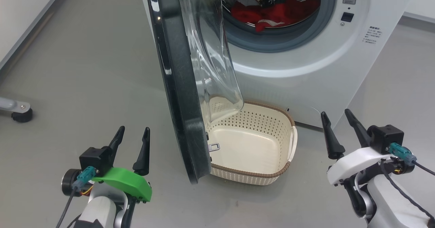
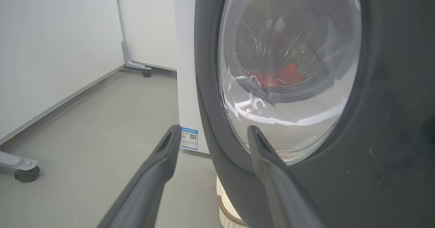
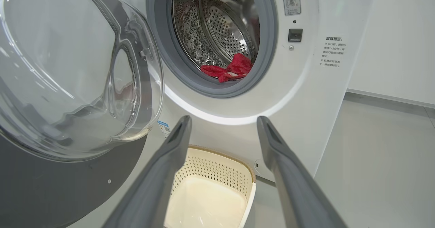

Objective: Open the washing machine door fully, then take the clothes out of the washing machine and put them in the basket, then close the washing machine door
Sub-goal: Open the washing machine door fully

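The white washing machine (image 1: 316,48) stands ahead with its door (image 1: 176,85) swung about halfway out, edge-on to me, its glass bowl (image 1: 210,51) bulging right. The red clothes (image 1: 272,14) lie in the steel drum (image 3: 217,31), also red clothes (image 3: 229,70) in the right wrist view. The cream basket (image 1: 258,146) sits empty on the floor below the opening, partly behind the door. My left gripper (image 1: 132,134) hovers open left of the door's outer face (image 2: 390,136). To the basket's right, my right gripper (image 1: 336,117) is open, holding nothing.
Grey floor (image 1: 85,68) spreads to the left, bounded by a white wall (image 1: 20,14). A grey caster leg (image 1: 18,110) stands at the far left. The door's lower edge (image 1: 195,173) hangs over the basket's left side.
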{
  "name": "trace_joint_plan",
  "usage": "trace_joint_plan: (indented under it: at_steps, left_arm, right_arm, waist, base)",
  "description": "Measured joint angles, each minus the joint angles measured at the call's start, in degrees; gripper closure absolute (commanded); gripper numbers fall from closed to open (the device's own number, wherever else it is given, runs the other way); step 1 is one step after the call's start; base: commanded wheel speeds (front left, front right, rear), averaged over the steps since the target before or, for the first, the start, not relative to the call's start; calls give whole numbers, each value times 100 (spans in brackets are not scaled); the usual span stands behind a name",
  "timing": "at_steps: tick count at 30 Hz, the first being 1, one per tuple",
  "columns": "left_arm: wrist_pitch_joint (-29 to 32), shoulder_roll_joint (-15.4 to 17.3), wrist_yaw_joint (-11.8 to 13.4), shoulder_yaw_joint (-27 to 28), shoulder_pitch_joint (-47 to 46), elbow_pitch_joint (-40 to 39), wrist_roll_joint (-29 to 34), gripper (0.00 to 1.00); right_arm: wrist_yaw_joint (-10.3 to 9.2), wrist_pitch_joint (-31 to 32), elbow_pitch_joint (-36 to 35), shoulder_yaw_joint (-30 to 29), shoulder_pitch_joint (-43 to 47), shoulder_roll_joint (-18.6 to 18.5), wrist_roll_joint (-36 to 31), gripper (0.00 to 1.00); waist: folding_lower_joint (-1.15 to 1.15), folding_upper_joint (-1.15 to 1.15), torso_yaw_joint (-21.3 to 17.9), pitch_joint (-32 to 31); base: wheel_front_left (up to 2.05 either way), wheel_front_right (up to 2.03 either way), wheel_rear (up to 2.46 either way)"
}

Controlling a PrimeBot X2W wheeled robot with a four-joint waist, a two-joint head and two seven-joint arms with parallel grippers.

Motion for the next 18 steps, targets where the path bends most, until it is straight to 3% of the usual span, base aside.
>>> trace_joint_plan:
  at_steps: [7,18]
  left_arm:
    - [0,3,0,3,15,23,1,0]
    - [0,3,0,3,37,58,1,0]
  right_arm:
    - [-201,2,-31,-247,97,201,-194,0]
    - [-292,2,-162,-459,128,224,-798,0]
  waist:
    - [0,0,-23,-12]
    - [0,0,-29,-11]
  base:
    - [0,0,0]
    - [0,0,0]
